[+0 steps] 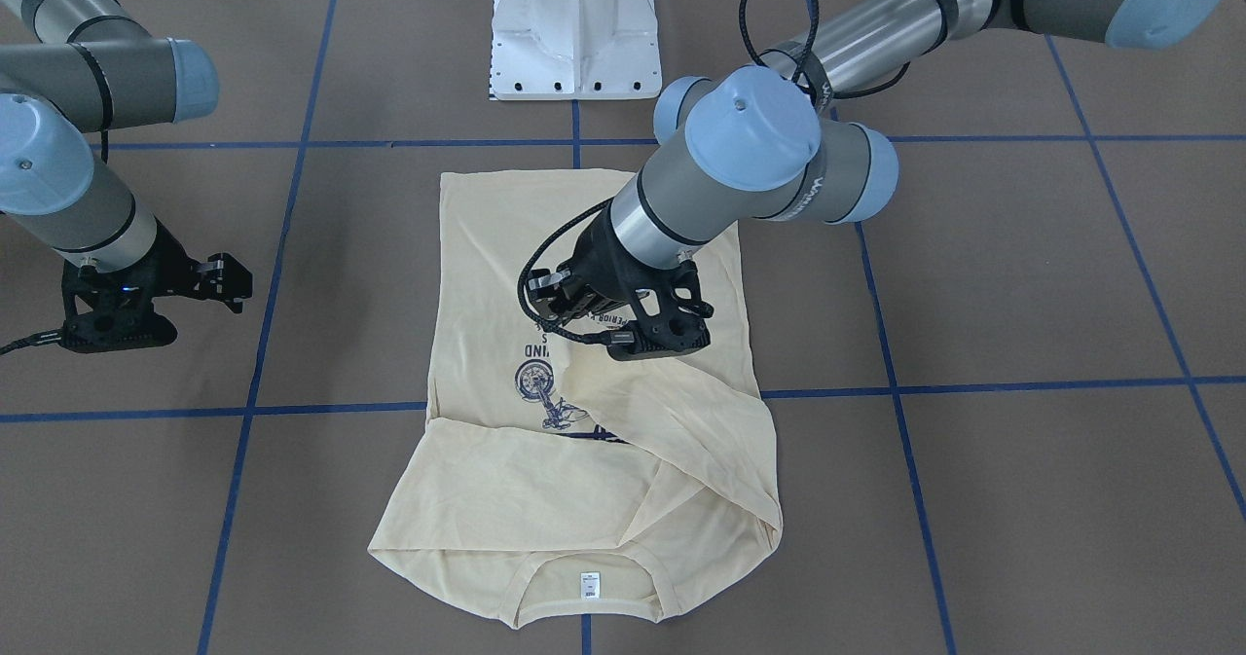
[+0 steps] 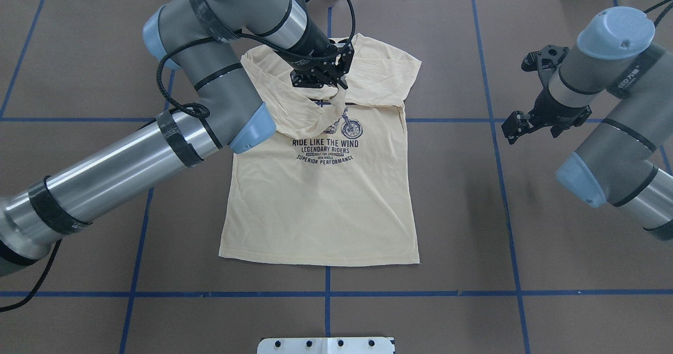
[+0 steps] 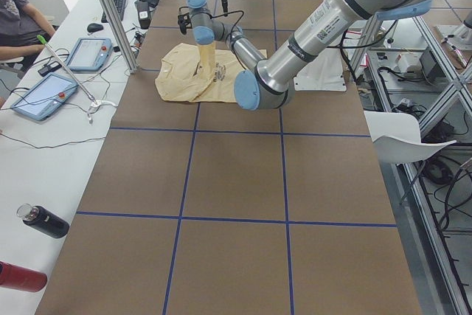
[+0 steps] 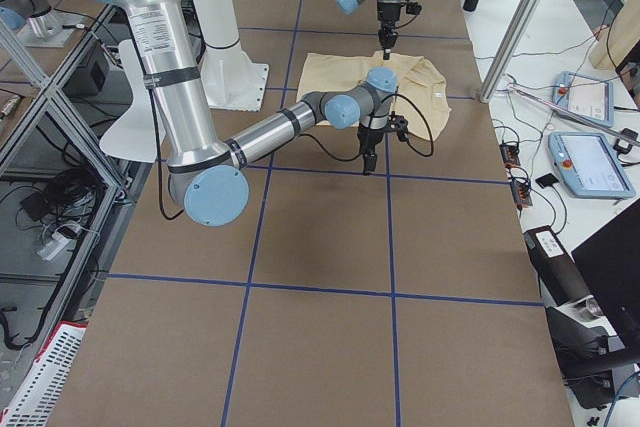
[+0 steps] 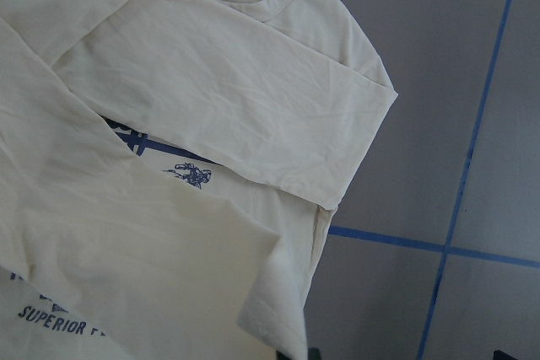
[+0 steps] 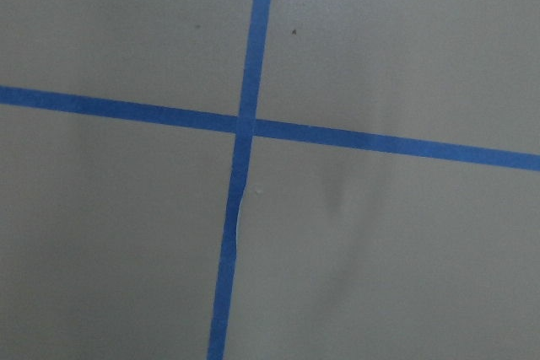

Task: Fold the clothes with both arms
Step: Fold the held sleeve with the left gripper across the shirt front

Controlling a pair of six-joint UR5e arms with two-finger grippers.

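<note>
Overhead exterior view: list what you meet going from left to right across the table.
left arm → T-shirt → right gripper → right arm. The left gripper is over the T-shirt, so it is left out.

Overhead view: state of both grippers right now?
Left gripper: jaws closed on a lifted part of the T-shirt.
Right gripper: jaws open, holding nothing, clear of the shirt.

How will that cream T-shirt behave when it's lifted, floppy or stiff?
Probably very floppy: the T-shirt drapes limp from the left gripper. Likely light, as one pinch holds a flap up. Pushed, it would probably bunch up, judging by its soft creases.
</note>
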